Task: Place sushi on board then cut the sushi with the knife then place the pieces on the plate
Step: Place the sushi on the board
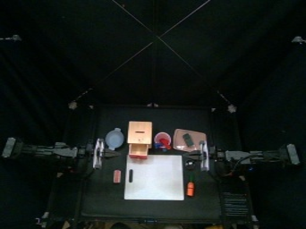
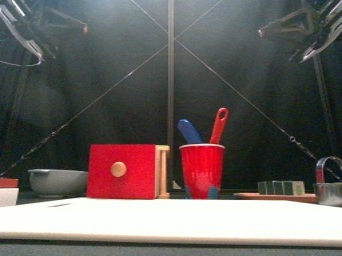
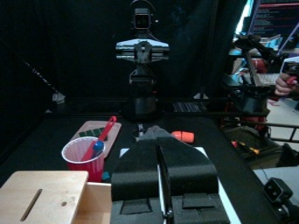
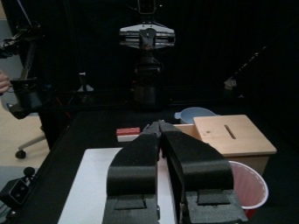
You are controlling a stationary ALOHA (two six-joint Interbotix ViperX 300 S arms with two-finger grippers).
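Sushi roll of dark green toy blocks (image 2: pixel 282 187) is lying on the flat pink tray (image 2: pixel 267 196) at the back right of the black counter (image 1: pixel 100 199). It is not yet on the white cutting board (image 1: pixel 153 177), which is sitting bare at the front middle. Judging by the top view, the roll's long axis seems to be running mostly front to back, slightly slanted.

The right gripper (image 4: pixel 160 129) is hanging just in front of the tray and a little outward, so the roll is lying behind it and slightly toward the centre. Its jaws are pressed together with nothing between them. The left gripper (image 3: pixel 160 143) is likewise clenched and empty, hovering on the far side of the pale wooden box with a red drawer front (image 2: pixel 127 171) and the red plastic cup (image 2: pixel 202 171). The right arm is looking the nearer for the pick, and its jaws will be needing to part first.
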